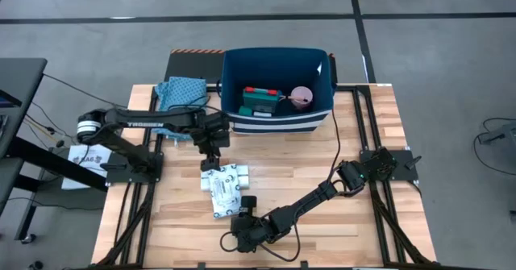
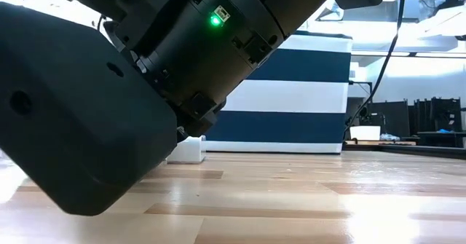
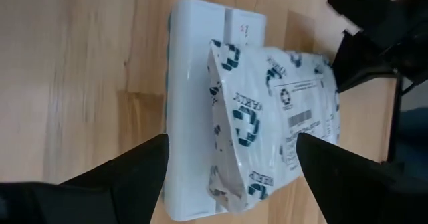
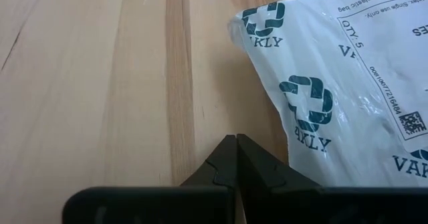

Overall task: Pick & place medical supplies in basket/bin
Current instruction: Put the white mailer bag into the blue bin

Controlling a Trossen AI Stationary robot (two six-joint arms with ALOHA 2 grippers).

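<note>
Pale wood planks form the table (image 1: 355,222) beneath my two arms. My left gripper (image 1: 211,159) hangs released, fingers (image 3: 127,174) spread wide, just above the white compartment tray (image 1: 219,177). A white packet (image 1: 226,201) with teal crosses lies partly over that tray. My right gripper (image 1: 248,208) sits clenched and empty, its tips on the wood just beside the packet's edge. At the far side stands the navy bin (image 1: 274,123), holding a teal-and-red box (image 1: 262,101) and a pink roll (image 1: 301,97). A teal patterned cloth (image 1: 179,91) lies beside the bin.
</note>
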